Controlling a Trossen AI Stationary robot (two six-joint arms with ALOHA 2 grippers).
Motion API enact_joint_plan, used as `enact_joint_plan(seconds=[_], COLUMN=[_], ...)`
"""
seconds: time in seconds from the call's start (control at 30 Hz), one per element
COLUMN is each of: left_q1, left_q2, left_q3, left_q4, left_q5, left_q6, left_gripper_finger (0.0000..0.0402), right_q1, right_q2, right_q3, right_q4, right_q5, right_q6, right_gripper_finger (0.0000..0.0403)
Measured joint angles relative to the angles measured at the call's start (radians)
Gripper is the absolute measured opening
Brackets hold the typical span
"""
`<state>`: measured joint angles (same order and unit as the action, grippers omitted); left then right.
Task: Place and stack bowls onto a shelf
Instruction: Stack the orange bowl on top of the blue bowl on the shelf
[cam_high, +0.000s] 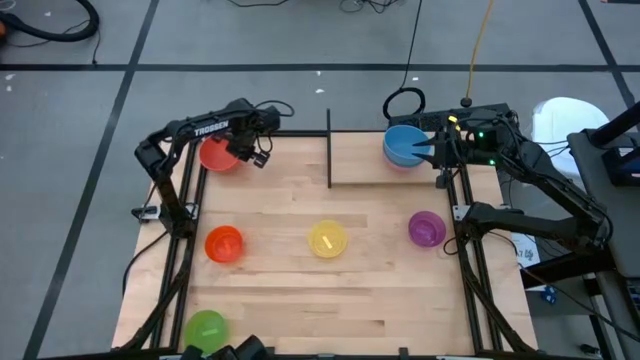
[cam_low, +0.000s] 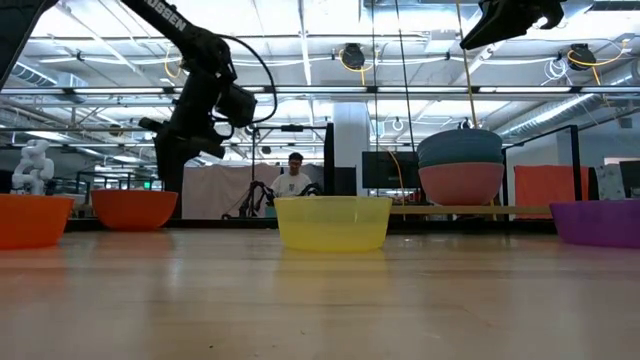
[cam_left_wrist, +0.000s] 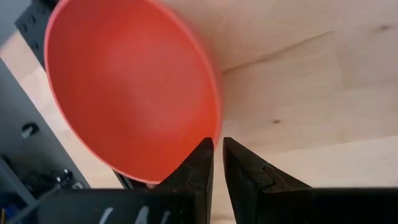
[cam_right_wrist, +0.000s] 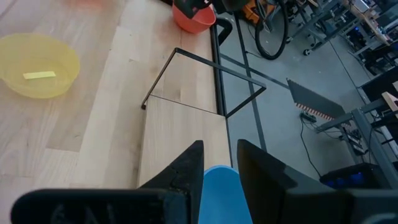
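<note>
Nearest me on the desk (cam_high: 300, 300), the green bowl (cam_high: 206, 328) sits at the near left corner, well away from either arm. Next comes a row of three: the orange bowl (cam_high: 224, 243) on the left, the yellow bowl (cam_high: 327, 239) in the middle with a small slip lying inside it, the purple bowl (cam_high: 426, 228) on the right. All four stand upright and loose, waiting their turn.

At the far left corner my left hand (cam_high: 250, 150) is at the red bowl (cam_high: 217, 153). From the left wrist view its fingers are drawn close together above and to the right of the bowl with no rim between them, so I judge it is not gripping it yet; in the low view the bowl is still on the desk.

At the far right the shelf (cam_high: 360, 160) lies along the desk's back edge, its black bar standing at its left end. A blue bowl (cam_high: 404, 141) tops the stack at the shelf's right end, with a pink one nested beneath it in the low view. My right hand (cam_high: 432, 152) hovers well above the blue bowl, fingers part-spread and holding nothing.

What matters next: the shelf lies to the right of the red bowl, across the desk's back edge, so the left arm must carry rightward past the bar toward the stack.
</note>
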<state>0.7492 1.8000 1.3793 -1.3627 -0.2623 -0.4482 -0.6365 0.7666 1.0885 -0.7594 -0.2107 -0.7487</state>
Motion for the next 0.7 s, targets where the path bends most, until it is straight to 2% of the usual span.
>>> enact_joint_plan(seconds=[0.7], left_q1=[0.009], left_q2=[0.000], left_q3=[-0.062], left_q4=[0.050], left_q5=[0.009], left_q6=[0.026], left_gripper_finger=[0.0042], right_q1=[0.000], right_q2=[0.000], right_q3=[0.000], right_q4=[0.000], right_q5=[0.006], right_q6=[-0.027], right_gripper_finger=[0.0089])
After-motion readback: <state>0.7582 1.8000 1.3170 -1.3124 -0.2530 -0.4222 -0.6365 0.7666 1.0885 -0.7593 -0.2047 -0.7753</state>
